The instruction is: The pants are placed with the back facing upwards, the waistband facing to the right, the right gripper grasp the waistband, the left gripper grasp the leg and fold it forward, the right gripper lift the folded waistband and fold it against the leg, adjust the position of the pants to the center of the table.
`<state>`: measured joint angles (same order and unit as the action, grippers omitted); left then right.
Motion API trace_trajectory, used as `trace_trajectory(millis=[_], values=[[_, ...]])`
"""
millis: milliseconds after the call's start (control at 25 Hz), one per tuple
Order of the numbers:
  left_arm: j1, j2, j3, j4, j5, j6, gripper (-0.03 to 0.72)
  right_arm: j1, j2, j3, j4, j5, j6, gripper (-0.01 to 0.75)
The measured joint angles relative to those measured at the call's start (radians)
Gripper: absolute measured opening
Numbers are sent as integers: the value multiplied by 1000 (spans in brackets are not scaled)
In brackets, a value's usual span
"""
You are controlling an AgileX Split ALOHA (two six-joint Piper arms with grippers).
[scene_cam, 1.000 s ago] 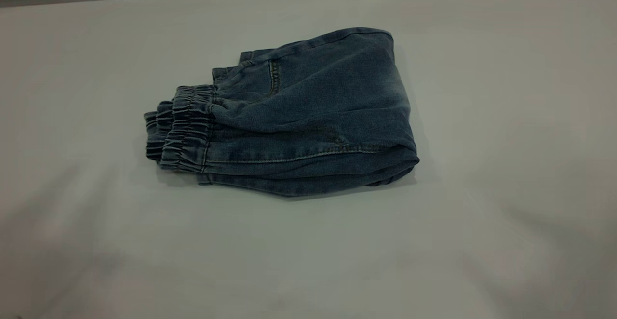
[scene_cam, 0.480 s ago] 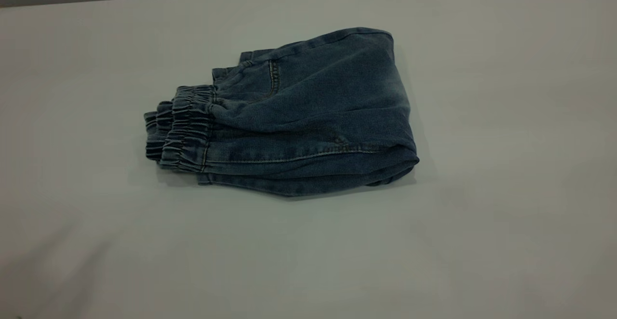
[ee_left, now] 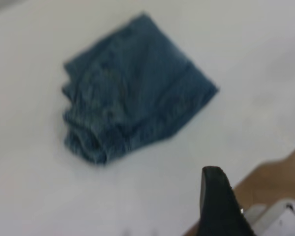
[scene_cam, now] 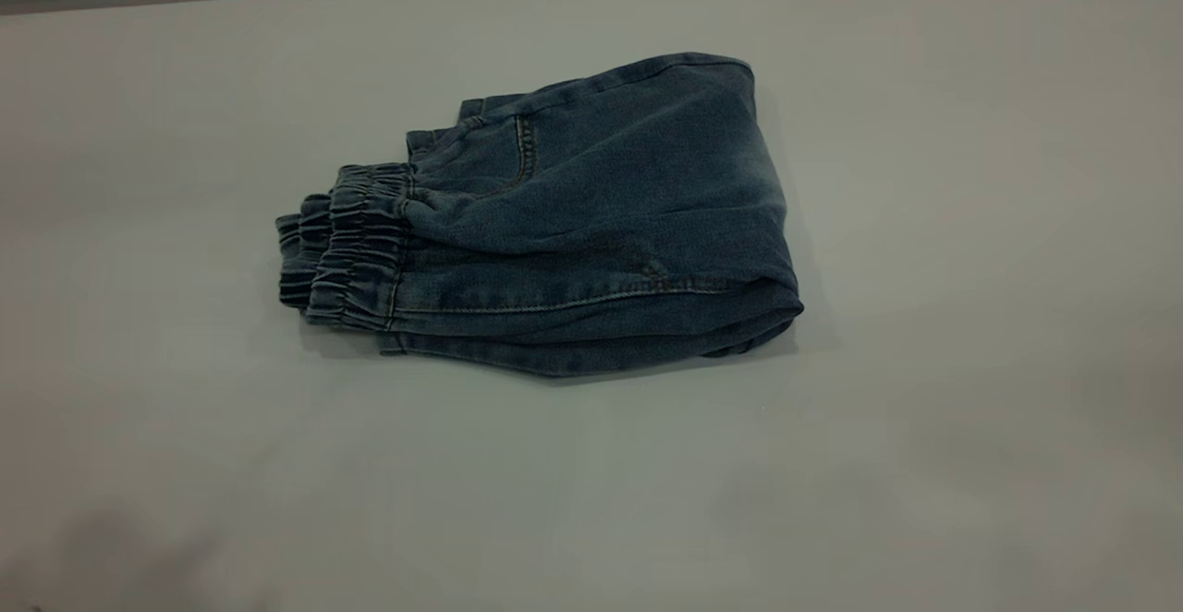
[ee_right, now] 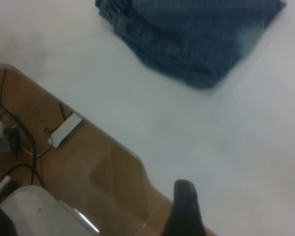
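Note:
The pants (scene_cam: 591,224) lie folded in a compact bundle near the middle of the table (scene_cam: 924,427), nothing touching them. Their gathered elastic waistband (scene_cam: 347,247) points left in the exterior view, and the folded edge is on the right. One back pocket seam shows on top. The printed leg is hidden inside the fold. Neither arm shows in the exterior view. In the left wrist view my left gripper (ee_left: 258,206) hangs open and empty over the table's edge, far from the pants (ee_left: 132,91). The right wrist view shows a black part of my right gripper (ee_right: 184,209), well away from the pants (ee_right: 196,37).
Past the table's edge (ee_right: 113,142) the right wrist view shows brown floor, cables (ee_right: 10,132) and a white box (ee_right: 64,130). A white object (ee_left: 275,221) sits on the floor in the left wrist view. Bare white tabletop surrounds the pants on all sides.
The soft shadows on the near left and near right of the table have drawn back toward the front edge. The pants have not moved.

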<state>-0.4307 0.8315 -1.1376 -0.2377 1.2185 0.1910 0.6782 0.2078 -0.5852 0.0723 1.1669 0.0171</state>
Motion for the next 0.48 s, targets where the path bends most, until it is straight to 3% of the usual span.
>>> trace_trajectory(millis=[280,480], values=[[0,-176,276,29,-8,14,359,0,-140,43,-23,-11,5,479],[0,-348,481,59,-119,3,359,0,-158,40,-23,4,9,479]])
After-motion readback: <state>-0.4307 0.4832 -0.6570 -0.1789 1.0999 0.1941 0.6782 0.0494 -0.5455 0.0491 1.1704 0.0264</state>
